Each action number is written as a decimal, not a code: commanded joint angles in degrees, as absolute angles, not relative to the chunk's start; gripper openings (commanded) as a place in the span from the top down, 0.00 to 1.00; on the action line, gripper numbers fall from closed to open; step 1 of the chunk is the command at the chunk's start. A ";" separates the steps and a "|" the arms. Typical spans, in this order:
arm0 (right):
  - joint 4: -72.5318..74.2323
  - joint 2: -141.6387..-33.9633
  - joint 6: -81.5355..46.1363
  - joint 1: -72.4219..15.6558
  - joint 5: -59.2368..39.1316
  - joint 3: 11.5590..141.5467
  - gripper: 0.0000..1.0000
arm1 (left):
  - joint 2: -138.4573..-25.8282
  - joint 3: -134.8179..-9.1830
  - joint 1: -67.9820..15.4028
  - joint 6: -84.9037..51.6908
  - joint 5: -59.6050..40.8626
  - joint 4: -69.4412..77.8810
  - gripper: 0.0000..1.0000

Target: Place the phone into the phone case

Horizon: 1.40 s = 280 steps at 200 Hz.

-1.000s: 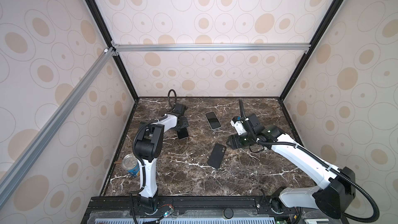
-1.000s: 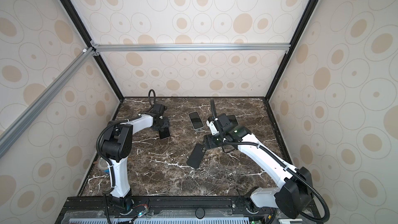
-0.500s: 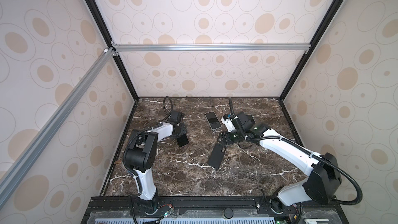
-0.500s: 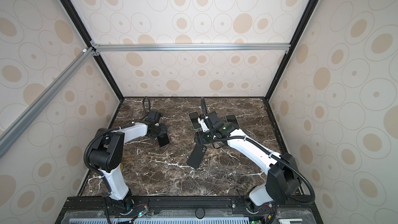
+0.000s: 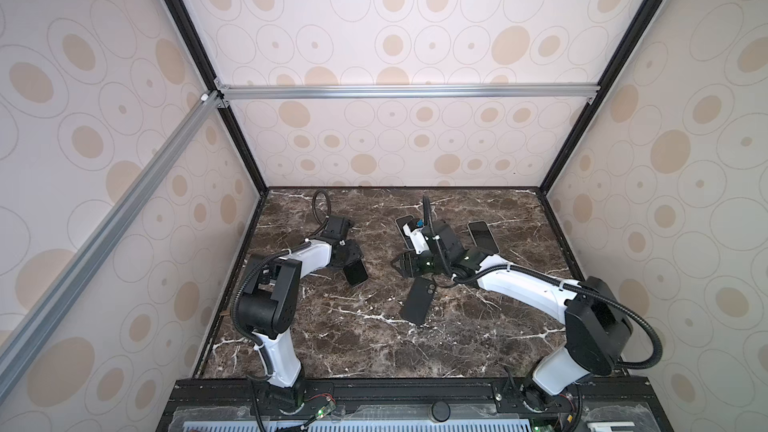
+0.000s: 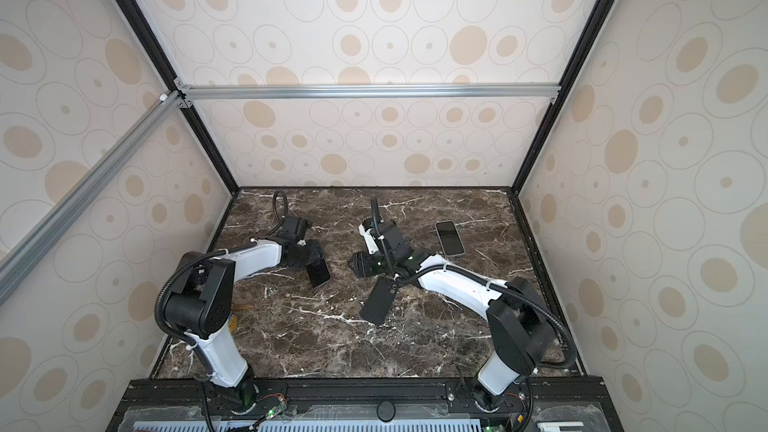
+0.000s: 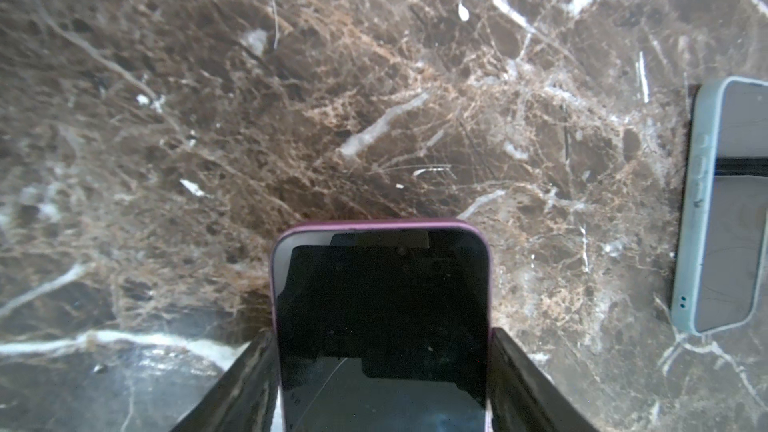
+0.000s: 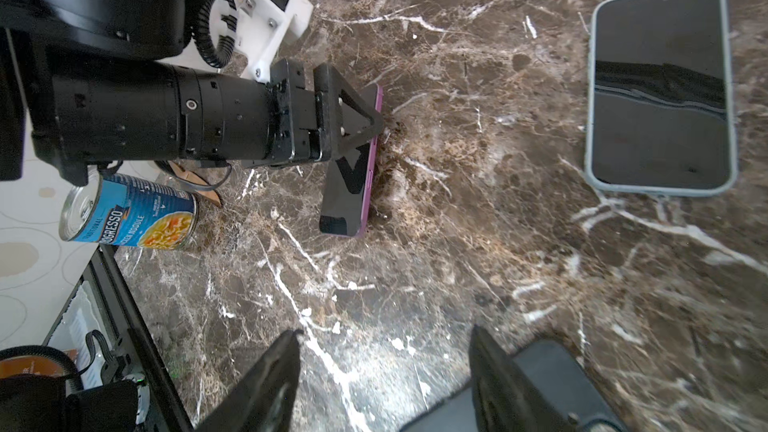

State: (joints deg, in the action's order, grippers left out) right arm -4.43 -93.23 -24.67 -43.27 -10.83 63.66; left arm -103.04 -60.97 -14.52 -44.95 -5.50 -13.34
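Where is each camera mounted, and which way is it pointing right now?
Both top views: high above the arms' base side, looking down at the marble table; both arms show, with the left end effector and the right end effector.
Left wrist: on the left arm, looking along its fingers at the purple-cased phone they clamp.
Right wrist: on the right arm, looking past its open fingers toward the left end effector and a soup can.
Shared: both wrist views show the blue-cased phone lying on the table.
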 commanded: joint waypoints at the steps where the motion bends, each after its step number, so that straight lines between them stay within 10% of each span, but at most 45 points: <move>1: 4.70 -95.86 -25.75 -44.81 -10.40 62.37 0.34 | -100.33 -61.26 -14.37 -46.52 -6.06 -12.61 0.41; 81: 13.04 -102.23 -27.83 -47.61 -8.02 61.48 0.34 | -100.94 -60.29 -14.41 -46.60 -5.98 -11.51 0.42; 280: -18.52 -108.98 -13.45 -54.04 11.71 87.69 0.08 | -103.80 -61.42 -14.74 -50.56 -7.50 -12.19 0.22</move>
